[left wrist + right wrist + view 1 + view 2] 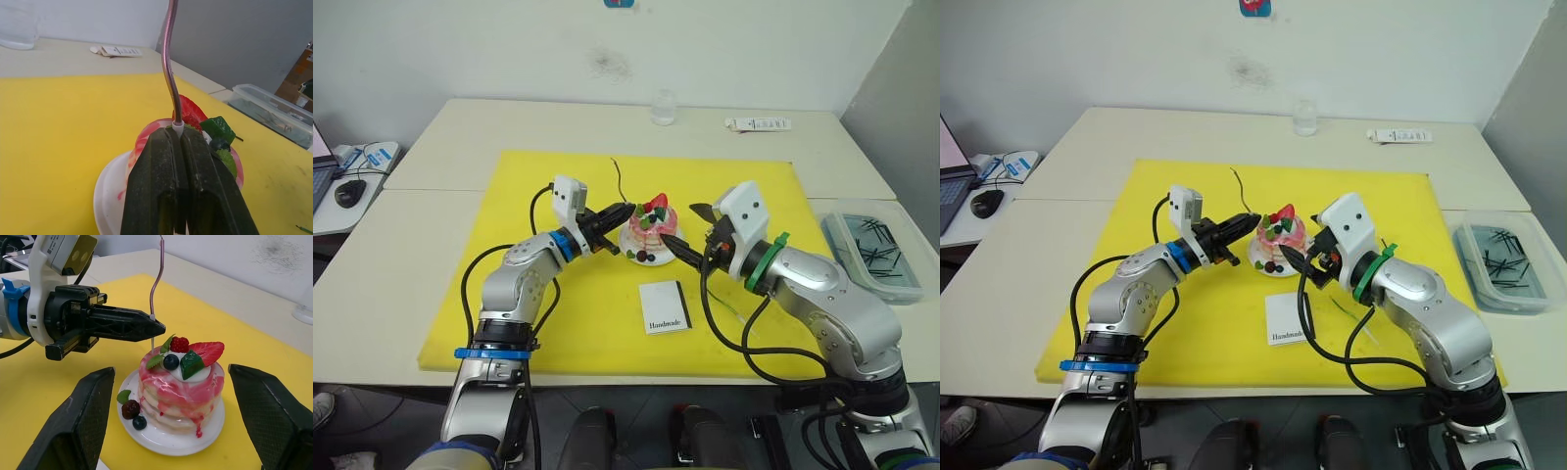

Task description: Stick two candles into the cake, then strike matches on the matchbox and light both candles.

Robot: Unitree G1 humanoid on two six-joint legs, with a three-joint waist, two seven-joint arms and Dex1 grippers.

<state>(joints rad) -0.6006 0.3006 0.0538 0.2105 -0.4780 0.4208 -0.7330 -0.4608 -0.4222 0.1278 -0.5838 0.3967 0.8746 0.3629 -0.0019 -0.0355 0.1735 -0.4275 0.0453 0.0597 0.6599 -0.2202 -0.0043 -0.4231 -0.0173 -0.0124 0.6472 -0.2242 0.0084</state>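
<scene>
Clear plastic tub (876,245) far right holds dark matches (875,243). Left gripper (154,328) grasps wavy candle (156,281) over cake (178,387); right gripper (176,431) spread.

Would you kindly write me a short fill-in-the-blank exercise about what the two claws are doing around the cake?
1. The left claw is shut on a thin wavy ____.
2. The right claw is ____, its fingers either side of the cake.
3. The matchbox lies on the ____ mat.
4. The cake sits on a small white ____.

Answers: candle; open; yellow; plate
</scene>
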